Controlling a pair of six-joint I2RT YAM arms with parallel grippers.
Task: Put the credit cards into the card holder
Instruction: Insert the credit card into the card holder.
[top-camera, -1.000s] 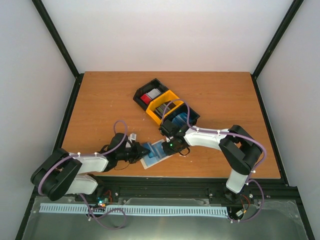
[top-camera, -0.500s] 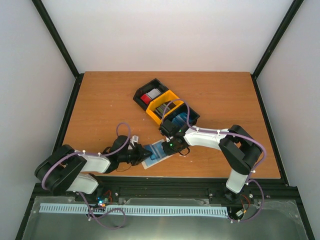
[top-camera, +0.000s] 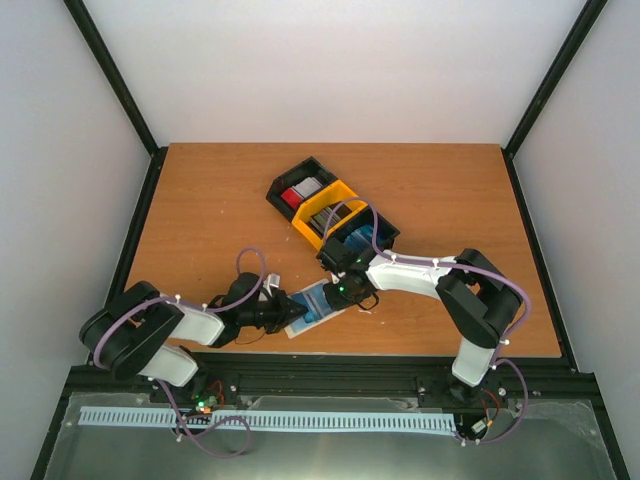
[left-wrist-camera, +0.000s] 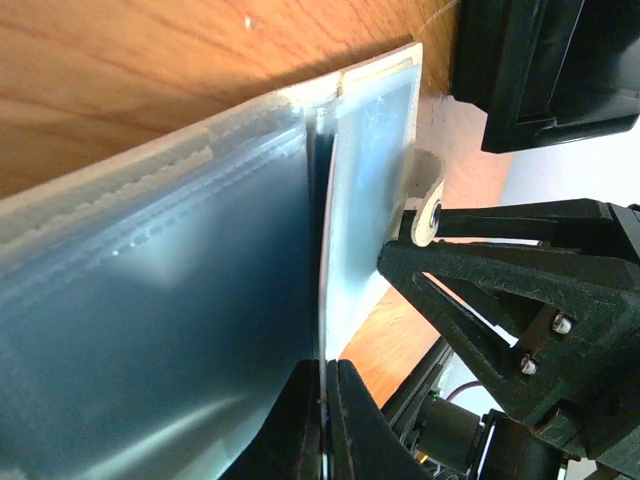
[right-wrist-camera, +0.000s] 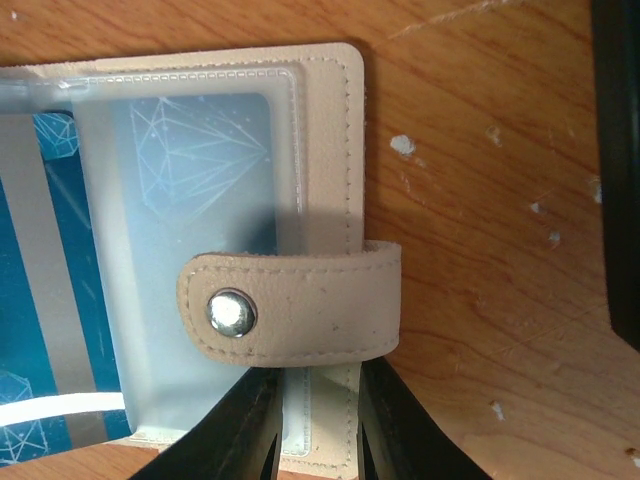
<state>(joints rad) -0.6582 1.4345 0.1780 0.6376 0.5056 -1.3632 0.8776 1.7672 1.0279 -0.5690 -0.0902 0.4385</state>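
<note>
The beige card holder (top-camera: 316, 304) lies open on the table near the front edge. My left gripper (top-camera: 293, 312) is at its left side, shut on a thin sheet edge (left-wrist-camera: 323, 300); I cannot tell whether it is a card or a clear sleeve. A pale blue card (right-wrist-camera: 190, 160) sits in the end sleeve, also in the left wrist view (left-wrist-camera: 370, 180). My right gripper (top-camera: 343, 292) points down on the holder's right border (right-wrist-camera: 325, 130), just below the snap tab (right-wrist-camera: 300, 315). Its jaws stand a narrow gap apart, straddling the border. Red, silver-white, grey and blue cards stand in the bin tray.
The black-and-yellow three-compartment bin tray (top-camera: 343, 188) stands diagonally just behind the right gripper. The right gripper's black body (left-wrist-camera: 520, 290) is close beside the left fingers. The table's front edge is just below the holder.
My left arm's elbow has swung to the right and its gripper has shifted slightly along the holder's left side. The right arm and the holder have stayed put.
</note>
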